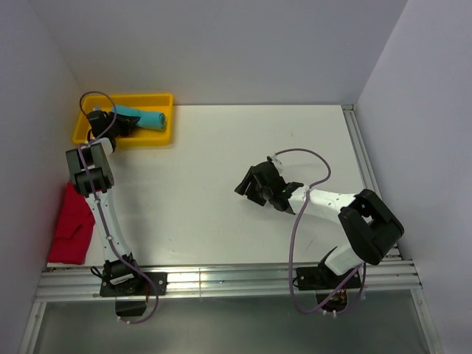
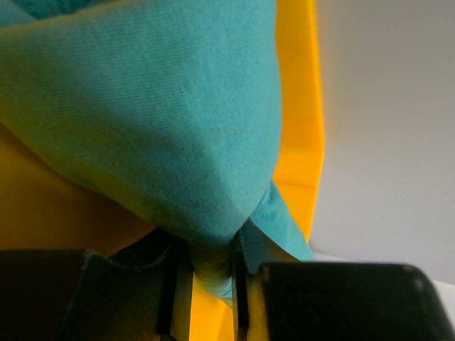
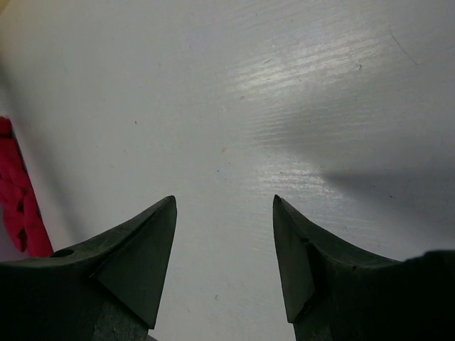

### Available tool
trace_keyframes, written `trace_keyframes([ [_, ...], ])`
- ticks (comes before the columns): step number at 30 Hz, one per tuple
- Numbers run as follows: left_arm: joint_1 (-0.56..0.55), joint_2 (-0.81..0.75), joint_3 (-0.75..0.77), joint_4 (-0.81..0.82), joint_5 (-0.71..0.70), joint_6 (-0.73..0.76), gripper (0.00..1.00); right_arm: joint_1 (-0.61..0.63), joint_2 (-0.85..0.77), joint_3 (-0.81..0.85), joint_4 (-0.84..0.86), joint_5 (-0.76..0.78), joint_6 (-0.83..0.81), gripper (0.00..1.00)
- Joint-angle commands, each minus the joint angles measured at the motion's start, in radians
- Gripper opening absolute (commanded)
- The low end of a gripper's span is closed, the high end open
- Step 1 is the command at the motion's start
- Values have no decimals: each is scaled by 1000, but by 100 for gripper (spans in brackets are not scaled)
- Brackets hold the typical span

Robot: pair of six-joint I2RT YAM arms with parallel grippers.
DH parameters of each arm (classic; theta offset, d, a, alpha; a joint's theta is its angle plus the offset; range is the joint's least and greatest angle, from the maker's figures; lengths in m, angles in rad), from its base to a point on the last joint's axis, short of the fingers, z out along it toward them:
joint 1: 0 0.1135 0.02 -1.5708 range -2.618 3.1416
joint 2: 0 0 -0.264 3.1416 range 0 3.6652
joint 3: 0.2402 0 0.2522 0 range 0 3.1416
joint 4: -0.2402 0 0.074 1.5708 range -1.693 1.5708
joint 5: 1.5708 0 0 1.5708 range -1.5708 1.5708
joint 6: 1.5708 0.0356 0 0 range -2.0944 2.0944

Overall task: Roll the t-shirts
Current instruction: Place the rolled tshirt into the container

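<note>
two t-shirts are lying well apart: the teal t-shirt [image 1: 141, 117], looking already rolled into a bundle, is sitting inside the yellow tray [image 1: 161, 137] at the far left corner of the worktop [image 1: 221, 162], while the red t-shirt [image 1: 71, 228] is lying folded flat at the left edge, just beside the left arm [image 1: 94, 177]. the left jaws are clenching a fold of teal cloth at the bundle's left end, with yellow tray showing beneath it in the wrist view. the right jaws are hanging released and empty over bare worktop near the middle. the step in hand is looking like setting the roll down in the tray. doing it well is calling for letting the cloth rest fully on the tray floor, then opening and lifting straight away, since a snagged fold would be tugging the roll loose. the wrist view is filling with cloth, so how tight the roll is cannot be told, and no hem label is showing. the red shirt's folds are hard to read, and the right wrist view is cutting it to a sliver.
</note>
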Motion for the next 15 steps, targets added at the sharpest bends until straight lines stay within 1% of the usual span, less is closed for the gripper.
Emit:
trace_keyframes([
  [1, 16, -75, 16, -105, -64, 83, 0, 7, 12, 42, 31, -2, -6, 64],
  [5, 16, -86, 26, -194, -126, 121, 1, 8, 16, 42, 34, -8, -7, 64],
  [6, 17, -87, 32, -212, -130, 126, 6, 10, 16, 42, 34, -8, -7, 64],
  [8, 17, -96, 39, -235, -153, 135, 9, 10, 16, 39, 38, -8, -6, 64],
  [9, 16, -98, 42, -244, -150, 136, 14, 8, 18, 39, 39, -8, -6, 64],
  [14, 10, -121, 68, -310, -195, 166, 28, 10, 27, 42, 47, -17, -6, 63],
  [15, 10, -125, 75, -324, -204, 167, 34, 10, 25, 42, 47, -17, -7, 63],
])
